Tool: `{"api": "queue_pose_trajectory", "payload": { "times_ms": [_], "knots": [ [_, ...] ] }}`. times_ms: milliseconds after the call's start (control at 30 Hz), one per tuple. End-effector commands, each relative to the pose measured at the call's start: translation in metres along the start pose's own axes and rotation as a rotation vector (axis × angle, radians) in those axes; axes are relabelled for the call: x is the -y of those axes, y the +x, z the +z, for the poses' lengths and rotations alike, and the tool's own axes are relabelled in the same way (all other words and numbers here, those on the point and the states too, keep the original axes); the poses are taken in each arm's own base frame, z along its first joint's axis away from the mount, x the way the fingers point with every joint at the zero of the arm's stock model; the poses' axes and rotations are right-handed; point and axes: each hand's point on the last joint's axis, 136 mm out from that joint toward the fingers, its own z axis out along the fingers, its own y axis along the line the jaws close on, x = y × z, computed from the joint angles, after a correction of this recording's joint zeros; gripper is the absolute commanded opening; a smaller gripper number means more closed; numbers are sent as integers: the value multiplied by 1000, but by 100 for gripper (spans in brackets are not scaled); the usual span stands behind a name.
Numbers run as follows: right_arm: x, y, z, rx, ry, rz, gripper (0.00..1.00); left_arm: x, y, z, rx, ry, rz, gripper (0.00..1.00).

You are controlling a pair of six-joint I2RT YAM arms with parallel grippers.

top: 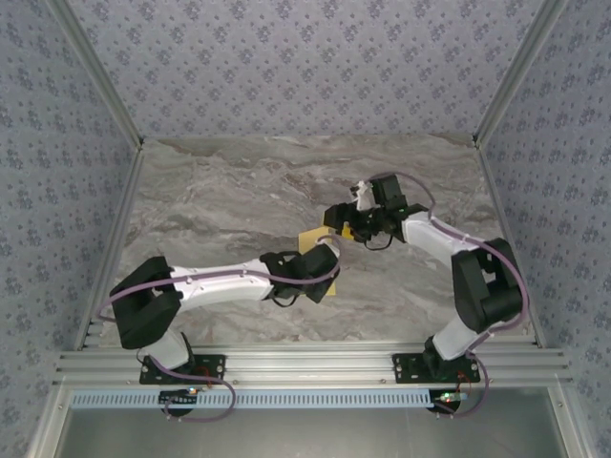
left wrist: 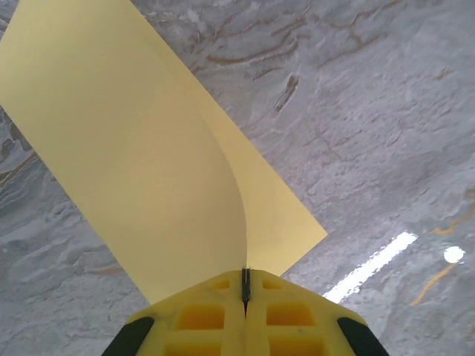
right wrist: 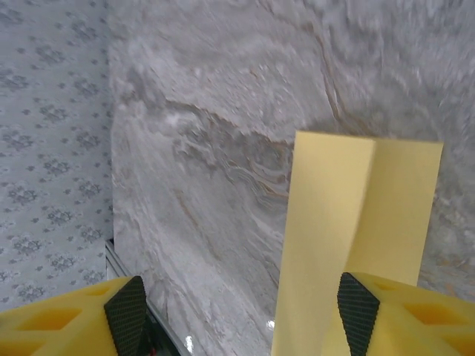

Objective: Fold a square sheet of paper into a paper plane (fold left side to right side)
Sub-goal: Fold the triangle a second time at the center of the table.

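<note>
Our left gripper [left wrist: 245, 285] clamps the square sheet of paper [left wrist: 148, 163] at its tips; right gripper [right wrist: 241, 305] gapes wide, gripping nothing; we align edges before creasing.

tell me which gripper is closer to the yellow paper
Left. The left gripper is shut on the edge of the yellow paper, pinching it. The right gripper is open beside the paper, jaws wide, not clamping it.

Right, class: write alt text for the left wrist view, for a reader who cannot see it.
The left gripper is pinched shut on the square sheet of paper, whose lifted part curves over the part lying on the grey marble table.
</note>
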Motion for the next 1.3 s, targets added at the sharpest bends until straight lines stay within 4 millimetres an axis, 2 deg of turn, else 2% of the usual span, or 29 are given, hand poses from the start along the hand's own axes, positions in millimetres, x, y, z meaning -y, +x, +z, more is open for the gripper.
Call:
{"api": "queue_pose_trajectory", "payload": {
  "times_ms": [0,100,300,500,800,1100,1267],
  "knots": [
    [8,8,-15,21,33,-41,74,17,-13,-10,39,205,-62,0],
    [17,26,-18,11,54,-44,69,11,-15,-10,44,302,-128,0],
    [38,75,-13,-30,107,-38,44,-3,-10,-7,17,399,-197,0],
    [48,116,9,-95,119,-54,16,-21,-3,-3,-13,396,-221,1],
    [63,137,30,-175,233,-54,11,-38,3,8,-79,352,-196,2],
    [87,158,30,-254,339,-10,10,-49,3,18,-98,314,-188,3],
    [94,165,31,-287,361,-29,10,-56,3,24,-107,304,-194,3]
  ]
}}
